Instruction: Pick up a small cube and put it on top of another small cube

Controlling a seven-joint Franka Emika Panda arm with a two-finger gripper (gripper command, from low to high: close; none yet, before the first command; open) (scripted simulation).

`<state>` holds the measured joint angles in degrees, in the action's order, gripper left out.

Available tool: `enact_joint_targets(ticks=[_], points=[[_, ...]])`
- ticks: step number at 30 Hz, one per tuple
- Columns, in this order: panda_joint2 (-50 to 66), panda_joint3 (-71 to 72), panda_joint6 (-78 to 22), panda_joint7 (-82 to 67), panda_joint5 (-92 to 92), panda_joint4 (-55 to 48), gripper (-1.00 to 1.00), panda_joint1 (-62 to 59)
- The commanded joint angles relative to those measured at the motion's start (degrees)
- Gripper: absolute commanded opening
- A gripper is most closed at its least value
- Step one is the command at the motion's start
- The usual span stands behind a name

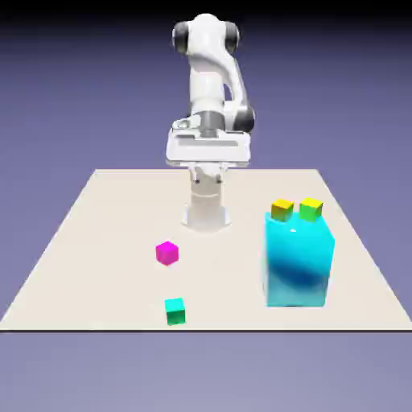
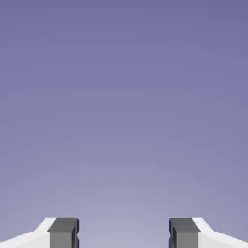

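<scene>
Across the pale bench (image 1: 96, 241), nothing is grasped yet; arm (image 1: 208, 72) sits folded high at the far edge. Big cyan block (image 1: 298, 261) stands well off to the exterior view's right of the gripper (image 2: 124, 232), with a yellow cube (image 1: 282, 210) and a lime-green cube (image 1: 311, 209) on its top, side by side. Not task items, avoid them.

Gripper: jaws spread wide, nothing between the fingertips (image 2: 64, 232); hand view shows only plain backdrop, so it points away from the bench and no cube is in its sight.

Magenta cube (image 1: 166, 253), the one to pick, lies on the bench below and nearer the camera than the gripper, slightly to the exterior view's left. Teal cube (image 1: 175, 311), not the one to pick, lies further out again, close to the bench's near edge, well apart from the gripper and clear of the magenta one.

Step in hand, as I judge it: reach for the magenta cube. Do it well by tilting the hand downward first, centring over magenta, descending straight with jaws kept wide, without nudging teal, closing square on opposite faces.
</scene>
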<state>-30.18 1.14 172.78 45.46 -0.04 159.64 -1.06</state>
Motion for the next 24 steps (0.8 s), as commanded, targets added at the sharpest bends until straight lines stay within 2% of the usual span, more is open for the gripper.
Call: enact_joint_targets(ticks=[1, 24], points=[[2.1, 0.9, -1.0, 2.5, 0.0, -1.1, 0.00, -1.4], [49.2, 22.7, -24.3, 59.8, -0.8, -27.0, 0.00, -34.7]])
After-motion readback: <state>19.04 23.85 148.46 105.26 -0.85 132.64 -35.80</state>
